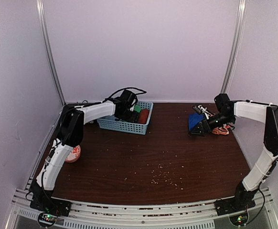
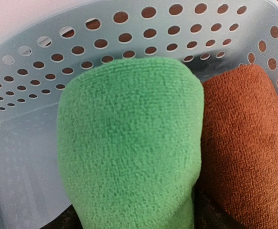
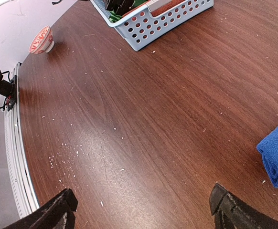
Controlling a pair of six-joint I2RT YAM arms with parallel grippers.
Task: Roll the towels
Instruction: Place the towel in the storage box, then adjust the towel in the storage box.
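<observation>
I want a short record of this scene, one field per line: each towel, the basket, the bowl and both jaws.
basket: far left of table, holds two towels
green towel: rolled, in basket, touching red towel
red towel: rolled, in basket
blue towel: on table, far right, outside basket
orange towel: on table, beside blue towel
bowl: left edge of table
right jaws: open, near blue towel
left jaws: over basket, partly open

readable text: none in any view | green towel (image 2: 129,148): plain nap, no legible tag | basket (image 2: 29,157): plain perforated wall, no legible mark | bowl (image 3: 41,40): painted pattern only, too small to make out any letters
</observation>
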